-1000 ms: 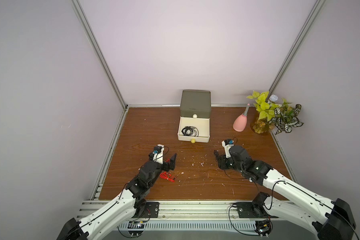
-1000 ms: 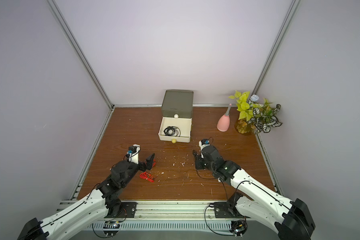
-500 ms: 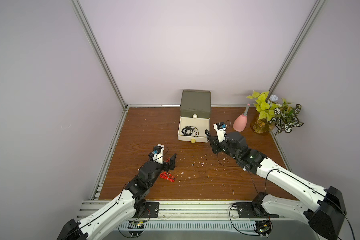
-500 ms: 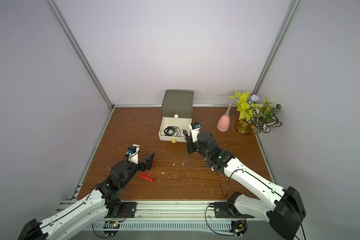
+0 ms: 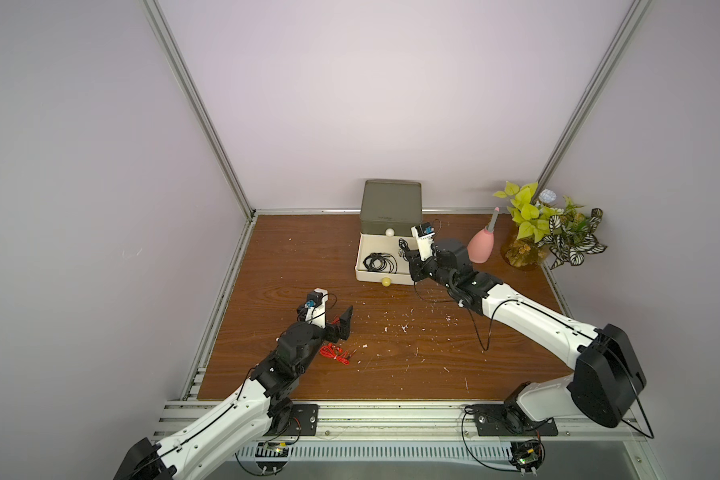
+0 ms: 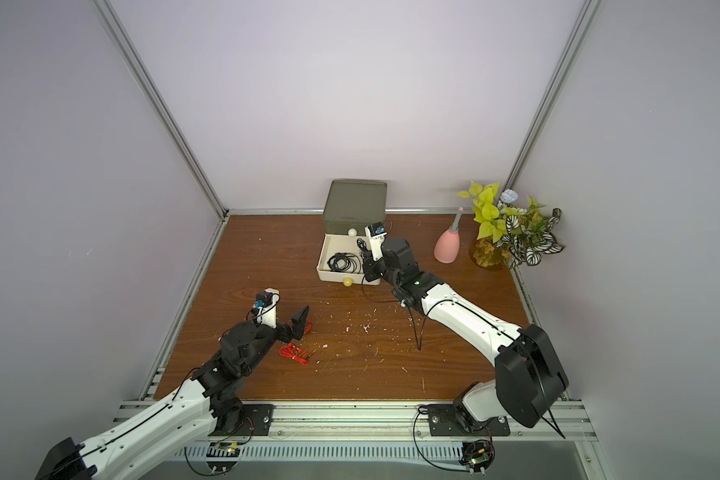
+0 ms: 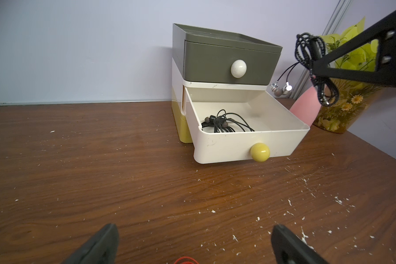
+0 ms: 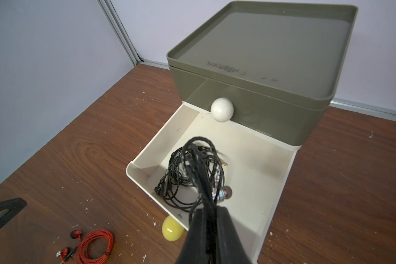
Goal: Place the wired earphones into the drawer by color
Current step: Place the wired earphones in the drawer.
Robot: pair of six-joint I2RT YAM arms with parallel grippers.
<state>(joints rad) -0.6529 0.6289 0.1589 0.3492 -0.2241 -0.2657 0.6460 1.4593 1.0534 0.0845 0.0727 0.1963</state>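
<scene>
Right gripper [image 8: 212, 211] was pinched nearly closed on a black earphones bundle [image 7: 305, 48], with loops sticking out either side of the fingers and the buds dangling. It hung above the open cream drawer [image 7: 226, 146], roughly over that drawer's wall on the pink bottle [image 5: 481, 249] side. I couldn't tell whether the whole bundle was inside the rim line. One black set [image 7: 224, 122] already lay in that drawer, so I read this as the drop-off step for black. Next move, my call: shift further over the drawer's middle, come down a bit, then let go so no loop drapes over the wall. Left gripper [image 7: 196, 244] was spread wide and empty, well above the table [image 7: 101, 171], with red earphones [image 5: 333, 353] just beside it, probably its next pick. Olive top drawer [image 8: 261, 123] was shut.
</scene>
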